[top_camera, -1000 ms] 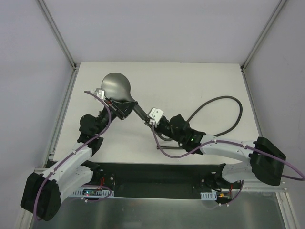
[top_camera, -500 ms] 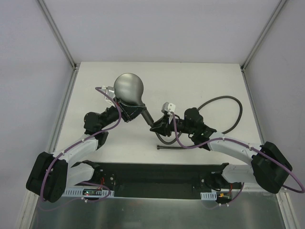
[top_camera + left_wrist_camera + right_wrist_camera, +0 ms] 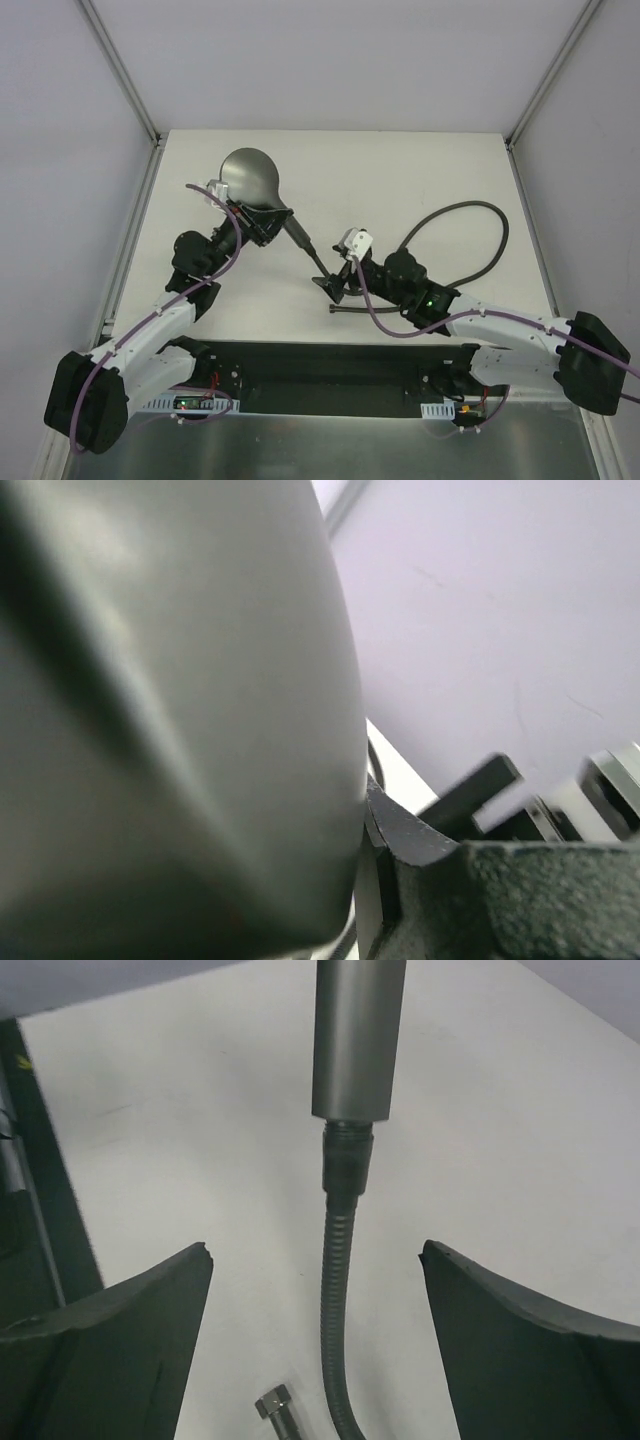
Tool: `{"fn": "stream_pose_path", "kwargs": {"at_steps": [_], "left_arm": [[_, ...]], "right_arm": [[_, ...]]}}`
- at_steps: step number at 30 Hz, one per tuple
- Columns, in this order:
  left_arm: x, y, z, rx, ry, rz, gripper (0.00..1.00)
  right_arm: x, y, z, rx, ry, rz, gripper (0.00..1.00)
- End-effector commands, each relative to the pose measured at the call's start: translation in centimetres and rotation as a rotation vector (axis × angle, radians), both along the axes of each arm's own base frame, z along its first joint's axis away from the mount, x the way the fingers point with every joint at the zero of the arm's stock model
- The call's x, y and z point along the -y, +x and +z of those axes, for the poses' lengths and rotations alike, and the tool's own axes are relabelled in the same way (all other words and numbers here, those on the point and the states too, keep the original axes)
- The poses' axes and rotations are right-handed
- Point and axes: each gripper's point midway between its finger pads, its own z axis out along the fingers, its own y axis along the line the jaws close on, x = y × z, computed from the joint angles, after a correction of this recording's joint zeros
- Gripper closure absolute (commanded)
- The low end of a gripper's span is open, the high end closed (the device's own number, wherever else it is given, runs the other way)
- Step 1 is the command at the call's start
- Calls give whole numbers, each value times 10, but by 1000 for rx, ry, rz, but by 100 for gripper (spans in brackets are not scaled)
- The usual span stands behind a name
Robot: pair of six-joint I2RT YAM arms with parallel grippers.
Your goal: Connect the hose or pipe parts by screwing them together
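The grey shower head (image 3: 247,174) hangs above the table, its tapered handle (image 3: 297,237) pointing down to the right. My left gripper (image 3: 256,222) is shut on its neck; in the left wrist view the shower head (image 3: 170,710) fills the frame beside one dark finger (image 3: 415,840). The dark-grey hose (image 3: 500,235) loops over the right of the table. In the right wrist view its end fitting (image 3: 347,1158) sits against the handle's end (image 3: 360,1030). My right gripper (image 3: 315,1248) stands open with the hose (image 3: 335,1290) between its fingers, touching neither.
The hose's other end fitting (image 3: 340,308) lies on the white table near the front edge, also visible low as a small hex nut (image 3: 272,1401) in the right wrist view. A black base plate (image 3: 330,365) borders the table's near side.
The right gripper has opened off the hose fitting and drawn back a little. The left arm swung the shower head to the right, then back to the left.
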Motion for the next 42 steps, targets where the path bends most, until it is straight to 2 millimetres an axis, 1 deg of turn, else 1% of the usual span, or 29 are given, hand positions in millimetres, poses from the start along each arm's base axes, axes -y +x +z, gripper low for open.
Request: {"fn": "stream_pose_path", "kwargs": {"at_steps": [1, 2, 3, 4, 6, 7, 9, 11, 12, 17, 19, 20, 24, 25, 26, 28, 29, 31, 32, 33, 34, 35, 36, 37, 38, 39, 40, 41, 42], "left_arm": [[-27, 17, 24, 9, 0, 205, 100], [-32, 18, 22, -21, 7, 235, 100], [-33, 18, 22, -36, 4, 243, 100], [-36, 18, 24, -48, 1, 255, 100], [-38, 18, 21, -82, 2, 268, 100], [-39, 17, 24, -88, -6, 272, 100], [-40, 17, 21, -129, -12, 279, 100], [-40, 17, 24, -148, -18, 277, 100], [-40, 17, 20, -170, -10, 279, 100], [-40, 18, 21, -236, 0, 291, 100], [-42, 18, 21, -253, 6, 302, 100], [-43, 18, 20, -262, 3, 306, 100], [-46, 15, 24, -273, -11, 313, 100], [-46, 13, 27, -268, -14, 309, 100], [-45, 12, 25, -281, -6, 307, 100], [-46, 11, 28, -279, -6, 306, 100], [-45, 10, 27, -284, -9, 300, 100], [-45, 9, 28, -283, -15, 296, 100], [-44, 9, 27, -276, -13, 292, 100], [-40, 7, 37, -227, -27, 262, 100], [-37, 4, 33, -196, -25, 239, 100], [-36, 3, 34, -147, -11, 225, 100], [-28, -5, 34, -104, -5, 166, 100], [-24, -10, 44, 14, -43, 133, 100], [-21, -14, 44, 58, -52, 105, 100], [-18, -20, 47, 98, -75, 72, 100], [-12, -28, 48, 170, -95, 17, 100], [-9, -35, 49, 210, -103, -20, 100], [-6, -37, 42, 216, -104, -42, 100]], "right_arm": [[16, 31, 11, 186, -179, -305, 11], [16, 33, 12, 207, -204, -332, 10], [19, 41, 26, 258, -225, -408, 8], [11, 36, 19, 280, -269, -401, 6], [9, 42, 36, 326, -266, -494, 5], [1, 40, 30, 350, -304, -488, 5], [-15, 40, 32, 369, -320, -490, 5], [-23, 42, 31, 382, -341, -493, 5], [-31, 41, 22, 384, -364, -483, 6], [-57, 41, 26, 392, -363, -463, 9], [-62, 43, 18, 398, -391, -467, 11], [-64, 46, 24, 404, -389, -487, 15], [-71, 48, 21, 397, -395, -493, 24], [-72, 48, 21, 393, -391, -490, 28], [-72, 47, 21, 391, -389, -490, 42], [-71, 47, 22, 379, -375, -497, 56], [-71, 47, 23, 374, -366, -499, 68], [-70, 46, 24, 366, -353, -490, 78], [-73, 44, 24, 363, -343, -462, 89], [-74, 43, 30, 357, -319, -443, 94], [-73, 41, 26, 333, -302, -422, 98], [-80, 34, 25, 310, -270, -348, 99], [-74, 39, 32, 281, -224, -334, 99], [-71, 37, 23, 249, -212, -294, 99], [-81, 23, 19, 180, -152, -170, 99], [-72, 30, 29, 148, -96, -145, 99], [-73, 28, 37, 130, -33, -95, 99], [-76, 10, 24, 58, 1, 29, 99], [-68, 16, 30, 44, 30, 47, 99]]}}
